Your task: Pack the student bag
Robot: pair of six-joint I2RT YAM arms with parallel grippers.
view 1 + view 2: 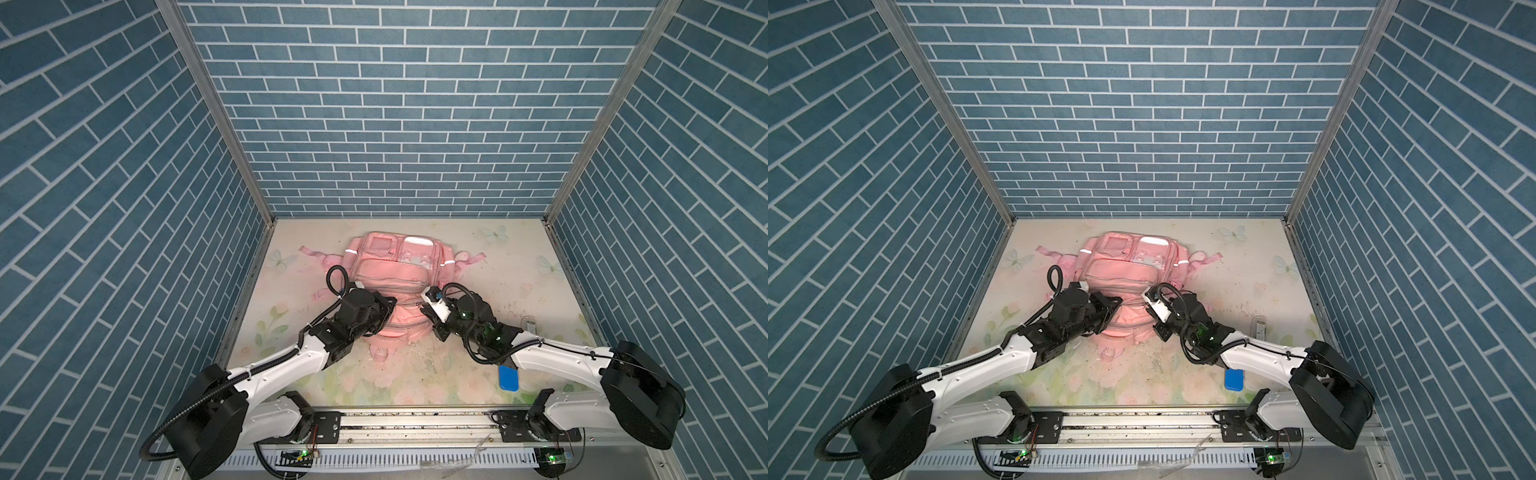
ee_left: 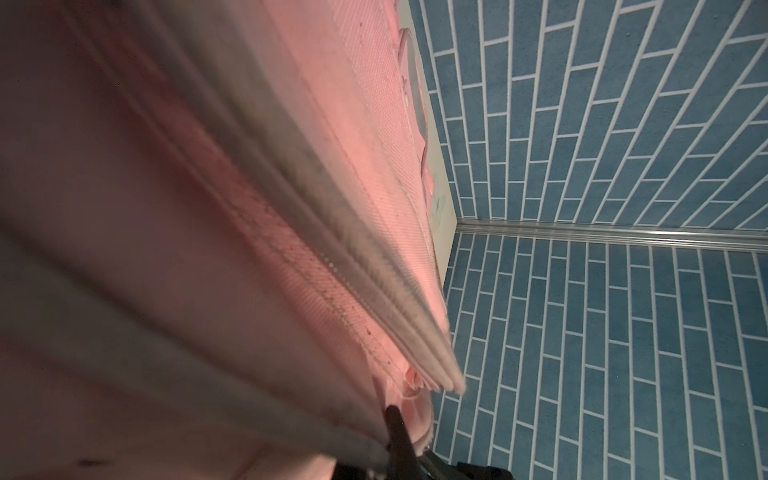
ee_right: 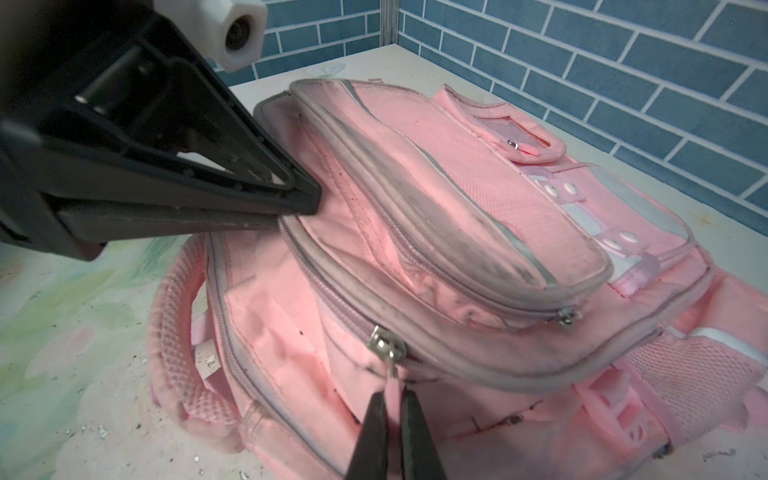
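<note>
The student bag (image 1: 386,270) lies flat on the tabletop (image 1: 498,270), around the middle and toward the back wall. Its pocketed front faces up and its pink straps spill out on both sides. Both arms are in on it, one from each side, at the end nearer the robot.

The right wrist view shows it best. The left tool (image 3: 297,203) comes in from the side with its fingers pressed together into a point, and that point is right on the fabric at the edge of the bag's upper pocket. The left wrist view is almost filled by pink cloth and grey piping running off toward a dark fingertip (image 2: 395,432), so that looks like a pinch on the bag's material.

The right tool (image 3: 393,395) has its two slim black fingers nipped onto the small pink tab hanging from the zip pull (image 3: 388,345). That silver slider sits on the long zip below the front pocket.

Away from the action, a flat blue piece (image 1: 508,377) rests on the tabletop, partly tucked under the right arm. A small grey object (image 1: 529,325) lies further back on that side, too small to make out.
</note>
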